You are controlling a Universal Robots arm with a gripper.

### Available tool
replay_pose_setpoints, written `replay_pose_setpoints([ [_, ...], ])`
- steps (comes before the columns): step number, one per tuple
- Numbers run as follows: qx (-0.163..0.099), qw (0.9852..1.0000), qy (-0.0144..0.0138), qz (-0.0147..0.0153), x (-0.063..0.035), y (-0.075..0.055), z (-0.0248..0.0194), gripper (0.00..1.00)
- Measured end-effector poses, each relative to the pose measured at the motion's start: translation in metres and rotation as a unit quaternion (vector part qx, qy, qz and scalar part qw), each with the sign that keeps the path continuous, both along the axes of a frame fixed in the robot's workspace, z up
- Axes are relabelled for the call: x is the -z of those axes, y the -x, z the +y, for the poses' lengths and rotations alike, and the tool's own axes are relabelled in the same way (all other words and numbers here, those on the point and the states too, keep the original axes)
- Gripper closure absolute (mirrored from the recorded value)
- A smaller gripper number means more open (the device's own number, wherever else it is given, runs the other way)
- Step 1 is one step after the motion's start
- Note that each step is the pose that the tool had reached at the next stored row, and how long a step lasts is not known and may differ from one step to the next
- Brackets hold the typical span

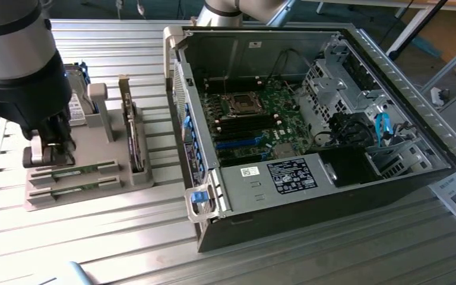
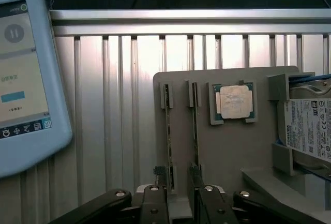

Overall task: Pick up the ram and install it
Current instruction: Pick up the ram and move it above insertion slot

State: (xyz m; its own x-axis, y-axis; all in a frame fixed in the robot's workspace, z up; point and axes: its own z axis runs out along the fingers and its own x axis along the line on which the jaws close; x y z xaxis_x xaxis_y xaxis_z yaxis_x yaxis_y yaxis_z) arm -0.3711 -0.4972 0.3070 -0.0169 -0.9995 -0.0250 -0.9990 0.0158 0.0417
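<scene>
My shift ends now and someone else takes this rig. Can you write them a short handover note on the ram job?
Gripper: open, holding nothing, low over one end of the gray holder.
Ram: two ram sticks stand on edge in the holder's slots, side by side; which one is targeted I cannot tell.
Computer case: lying open on the exterior view's right, motherboard exposed.
Done: no stick grasped yet.
Left: grasp, lift, install.

One camera stands off the arm [image 1: 14,65], high up, looking steeply down across the slatted table [image 1: 93,237], with the grey holder [image 1: 101,153] on the exterior view's left and the open computer case [image 1: 331,208] on its right. The other rides the wrist, close over the holder [image 2: 232,151], facing down past the gripper [image 2: 181,206]. Both take in that holder.
</scene>
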Motion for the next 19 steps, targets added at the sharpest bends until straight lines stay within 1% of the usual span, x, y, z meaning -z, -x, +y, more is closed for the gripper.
replay_pose_setpoints([
  [1,0.0,1.0,0.0,0.0,0.0019,0.0,-0.0008,0.7],
  [2,0.0,1.0,0.0001,0.0002,0.0064,0.0,-0.0036,0.7],
  [6,0.0,1.0,-0.0001,0.0,0.016,0.0,-0.0093,0.7],
  [9,-0.001,1.0,0.0,0.0002,0.0247,0.0,-0.0103,0.7],
  [19,-0.001,1.0,0.0,0.0002,0.0512,0.0,-0.011,0.7],
])
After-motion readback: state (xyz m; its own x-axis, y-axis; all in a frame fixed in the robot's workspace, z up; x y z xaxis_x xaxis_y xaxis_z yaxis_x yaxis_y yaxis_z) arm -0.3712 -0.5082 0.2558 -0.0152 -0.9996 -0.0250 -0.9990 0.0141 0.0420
